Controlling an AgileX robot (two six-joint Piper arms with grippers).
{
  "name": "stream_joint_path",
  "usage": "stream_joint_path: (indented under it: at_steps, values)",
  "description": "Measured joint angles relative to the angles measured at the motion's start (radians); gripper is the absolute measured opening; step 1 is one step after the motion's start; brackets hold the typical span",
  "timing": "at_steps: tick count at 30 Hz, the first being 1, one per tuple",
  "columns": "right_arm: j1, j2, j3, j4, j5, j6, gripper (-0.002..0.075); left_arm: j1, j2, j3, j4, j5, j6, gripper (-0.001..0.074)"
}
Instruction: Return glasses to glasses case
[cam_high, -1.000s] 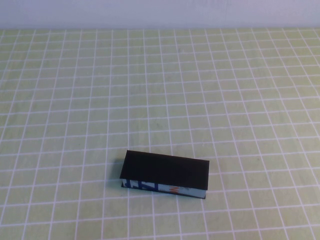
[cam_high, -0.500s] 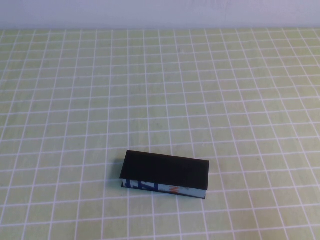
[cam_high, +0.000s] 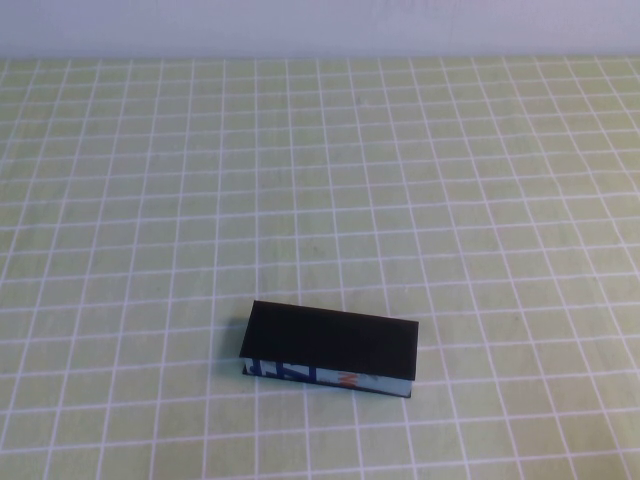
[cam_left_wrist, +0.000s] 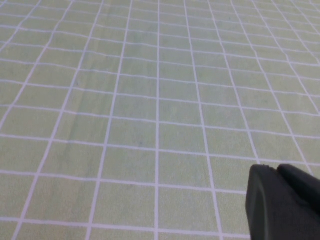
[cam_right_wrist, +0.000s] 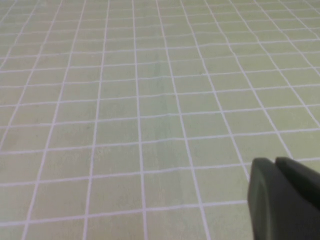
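1. The glasses case (cam_high: 329, 349) is seen lying shut on the green gridded bench (cam_high: 320, 180), near the robot's edge, its black lid on top and its blue, white and orange side facing the robot.
2. The glasses are not seen in any view.
3. The left gripper (cam_left_wrist: 285, 202) is shown only as a dark part above bare bench; its jaws are shut on nothing.
4. The right gripper (cam_right_wrist: 282, 197) is likewise seen only partly over bare bench; its jaws are shut on nothing.
5. The case appears beside neither gripper.
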Motion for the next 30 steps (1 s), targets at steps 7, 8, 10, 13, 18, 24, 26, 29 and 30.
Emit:
stream_joint_path:
  at_steps: [7, 8, 10, 13, 18, 24, 26, 29, 30]
  values:
    - [-0.026, 0.000, 0.002, 0.071, -0.024, 0.000, -0.0018, 0.000, 0.000, 0.000, 0.000, -0.002, 0.000, -0.0004]
    - [-0.026, 0.000, 0.002, 0.074, -0.025, 0.000, -0.0018, 0.000, 0.000, 0.000, 0.000, -0.002, 0.000, -0.0004]
    - [-0.026, 0.000, 0.002, 0.076, -0.025, 0.000, -0.0018, 0.000, 0.000, 0.000, 0.000, -0.002, 0.000, -0.0004]
    - [-0.026, 0.000, 0.002, 0.076, -0.027, 0.000, -0.0018, 0.000, 0.000, 0.000, 0.000, -0.002, 0.000, -0.0004]
    - [-0.026, 0.000, 0.002, 0.076, -0.027, 0.000, -0.0018, 0.000, 0.000, 0.000, 0.000, -0.002, 0.000, -0.0004]
    - [-0.026, 0.000, 0.002, 0.076, -0.027, 0.000, -0.0018, 0.000, 0.000, 0.000, 0.000, -0.002, 0.000, -0.0004]
    - [-0.026, 0.000, 0.002, 0.076, -0.027, 0.000, -0.0018, 0.000, 0.000, 0.000, 0.000, -0.002, 0.000, -0.0004]
    - [-0.026, 0.000, 0.002, 0.076, -0.027, 0.000, -0.0018, 0.000, 0.000, 0.000, 0.000, -0.002, 0.000, -0.0004]
    - [-0.026, 0.000, 0.002, 0.077, -0.027, 0.000, -0.0018, 0.000, 0.000, 0.000, 0.000, -0.002, 0.000, -0.0004]
